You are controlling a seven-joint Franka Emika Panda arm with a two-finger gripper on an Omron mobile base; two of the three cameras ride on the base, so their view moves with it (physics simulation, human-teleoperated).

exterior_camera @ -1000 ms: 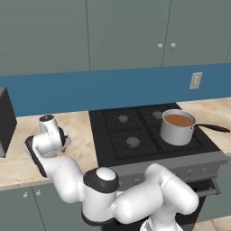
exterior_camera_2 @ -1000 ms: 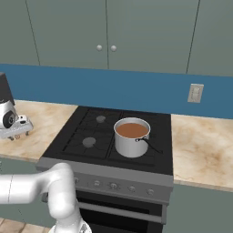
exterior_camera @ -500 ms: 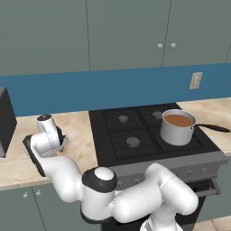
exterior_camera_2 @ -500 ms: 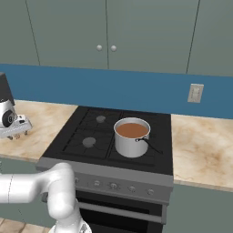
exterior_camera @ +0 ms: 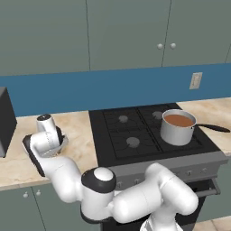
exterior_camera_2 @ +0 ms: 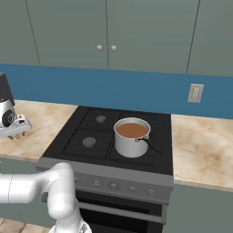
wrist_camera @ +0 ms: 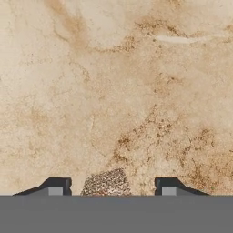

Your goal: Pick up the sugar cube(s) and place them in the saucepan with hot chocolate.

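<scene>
Lying between the claw [wrist_camera: 108, 186] fingertips (untouched), a sugar cube [wrist_camera: 105, 183] on the counter [wrist_camera: 118, 91].

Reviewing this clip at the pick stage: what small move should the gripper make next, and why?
Probably close the fingers the rest of the way. In the hand view the gripper is low over the marble counter with a sugar cube between its fingertips, a gap left on each side. The saucepan waits on the stove.

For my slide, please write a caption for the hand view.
Gripper poised over a sugar cube on the marbled counter, fingertips either side.
</scene>
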